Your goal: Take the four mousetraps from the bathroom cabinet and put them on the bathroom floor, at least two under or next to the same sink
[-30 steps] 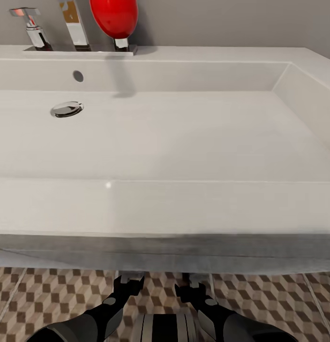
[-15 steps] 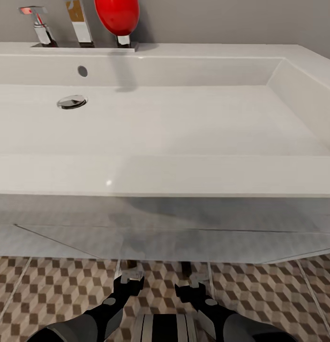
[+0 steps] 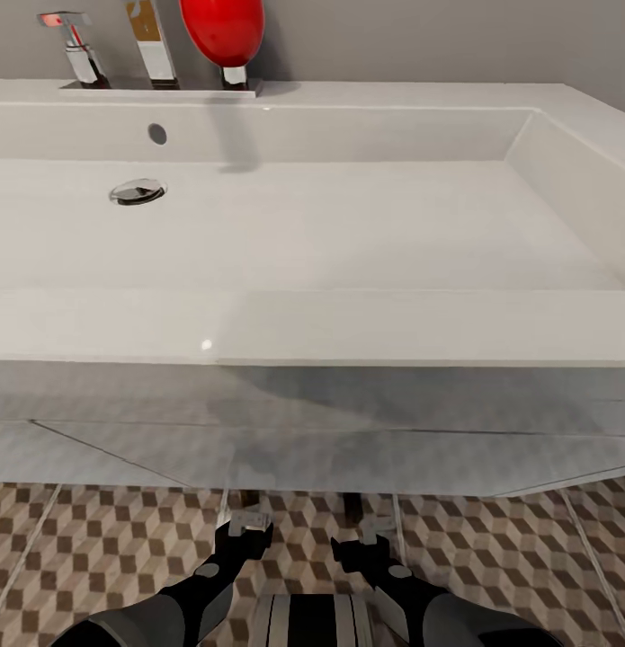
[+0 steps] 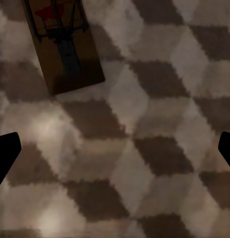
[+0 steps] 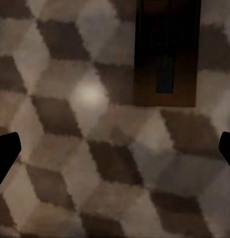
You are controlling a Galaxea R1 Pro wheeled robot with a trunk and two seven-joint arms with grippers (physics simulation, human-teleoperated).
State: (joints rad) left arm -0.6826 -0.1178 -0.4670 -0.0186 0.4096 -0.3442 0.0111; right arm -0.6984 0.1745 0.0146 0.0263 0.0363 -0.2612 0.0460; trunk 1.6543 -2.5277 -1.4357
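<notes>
The white sink (image 3: 348,325) spans the head view, with its round drain (image 3: 137,190) and chrome tap (image 3: 152,47) at the far left. Below its front lip lies the cube-patterned bathroom floor (image 3: 78,557). My left gripper (image 3: 245,532) and right gripper (image 3: 370,541) hang low over those tiles, both open and empty. In the left wrist view a brown mousetrap (image 4: 65,49) lies flat on the floor (image 4: 144,124), ahead of the open left gripper (image 4: 115,153). The right wrist view has another mousetrap (image 5: 167,54) on the tiles (image 5: 70,99), beyond the open right gripper (image 5: 115,153). The cabinet is out of view.
A red rounded object (image 3: 224,31) stands on the sink's back ledge beside the tap. A small chrome lever (image 3: 74,40) is at the far left. The grey wall (image 3: 438,40) rises behind. The sink's front edge is ahead of both grippers.
The whole head view shifted a second ago, so the camera moved; the sink's front lip now sits higher in the picture. Over the last half second nothing has moved.
</notes>
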